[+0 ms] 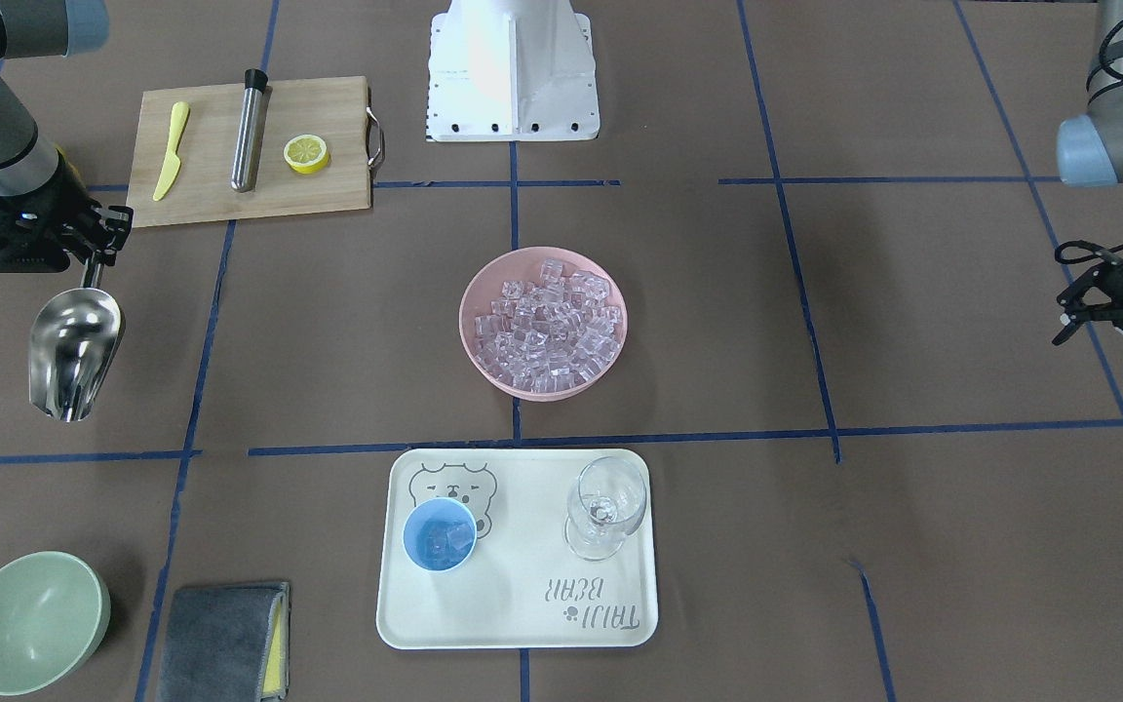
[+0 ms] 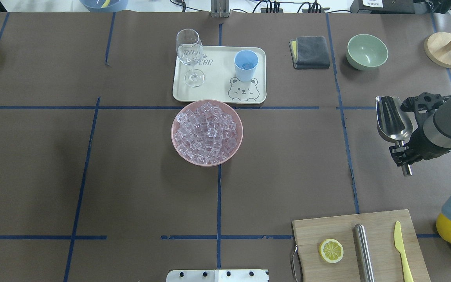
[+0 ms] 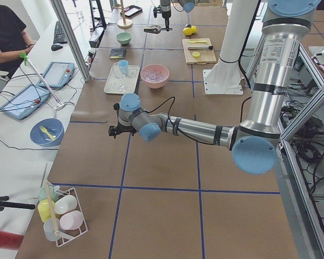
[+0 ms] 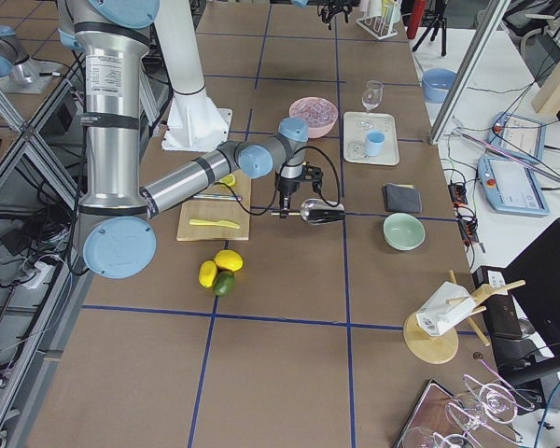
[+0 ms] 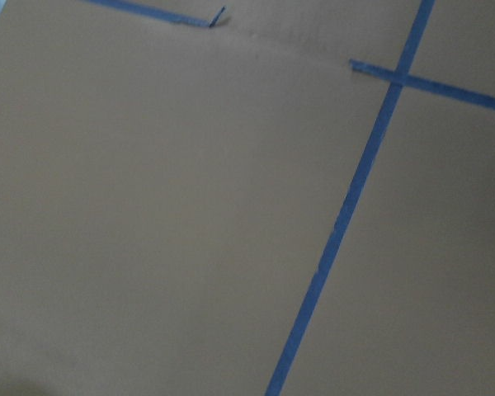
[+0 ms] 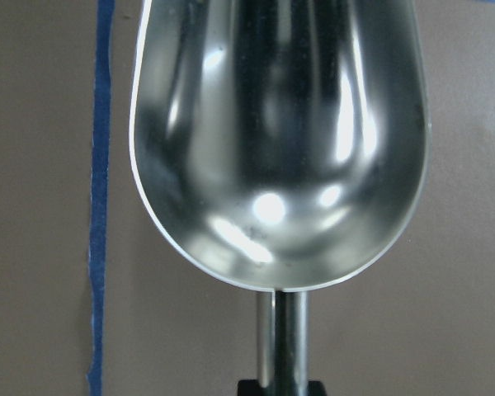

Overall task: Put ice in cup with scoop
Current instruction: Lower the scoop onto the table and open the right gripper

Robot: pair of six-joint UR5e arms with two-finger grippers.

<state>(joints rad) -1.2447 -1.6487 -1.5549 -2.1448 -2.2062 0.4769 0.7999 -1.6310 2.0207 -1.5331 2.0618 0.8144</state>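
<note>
So the scoop (image 1: 74, 351) is gripped by its short handle in the right claw (image 2: 402, 153), which is clamped tight around it. The trough is pointed out ahead of that claw, away from the robot's base, open side up. Only shiny steel and reflections are seen inside it on the wrist cam. It's held over bare table (image 1: 328, 341), right by a blue tape line.

Most of the ice (image 1: 542, 327) is piled in a pink bowl (image 1: 472, 292), found well off to the inner side of the right claw, roughly midway between the two claws. The cup (image 1: 439, 534) is spotted a bit further out from the base than that bowl, on a cream bear tray (image 1: 522, 634) and well apart from both claws. A few cubes can already be made out in it. A wine glass (image 1: 605, 507) is stood upright on the same tray, on the side nearer the left claw.

The left claw (image 1: 1098, 359) is moving way out at the other end of the table, fingers spread wide with nothing between them.

Behind the right claw, toward the base, a wooden cutting board (image 1: 328, 195) is laid. Out past the scoop's tip a pale green bowl (image 1: 33, 622) is sat.
</note>
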